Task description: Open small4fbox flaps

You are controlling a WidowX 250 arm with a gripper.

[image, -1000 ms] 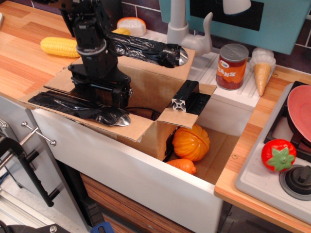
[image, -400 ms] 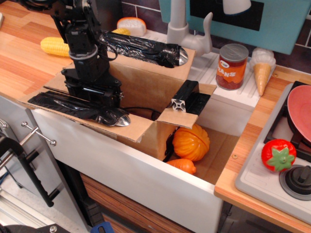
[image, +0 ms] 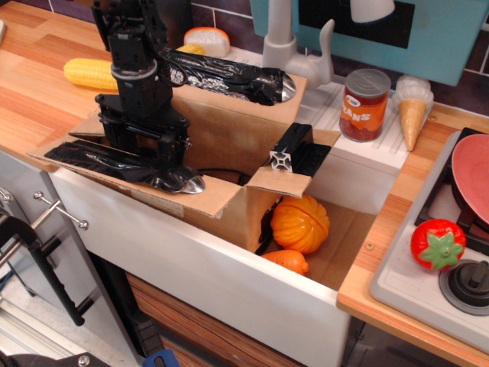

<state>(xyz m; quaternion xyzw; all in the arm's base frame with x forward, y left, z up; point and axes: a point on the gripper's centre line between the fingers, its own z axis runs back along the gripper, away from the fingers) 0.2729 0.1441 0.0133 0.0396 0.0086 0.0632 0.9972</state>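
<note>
Box: the small4fbox (image: pixel 229 145) stands in the white sink (image: pixel 229 283), open at the top, against the sink's left end.
Near long flap: the front flap (image: pixel 137 177) lies folded outward over the sink's front edge, bearing a crinkled black-wrapped bar (image: pixel 122 164) with a silver end.
Far long flap: the back flap (image: pixel 252 99) stands up, with a second black-wrapped bar (image: pixel 229 76) along its top.
Short flap: the right flap (image: pixel 294 164) tilts outward with a black metal bar (image: pixel 289 151) on it.
Arm: the gripper (image: pixel 145 149) hangs at the box's left end, just above the near flap.
Jaws: cannot tell whether they are apart or together; the black body hides them.
Beside the box: an orange pumpkin (image: pixel 302 223) lies in the sink, right of the box.
Counter: a bean can (image: pixel 364 105) stands behind the sink, right of the box.
</note>
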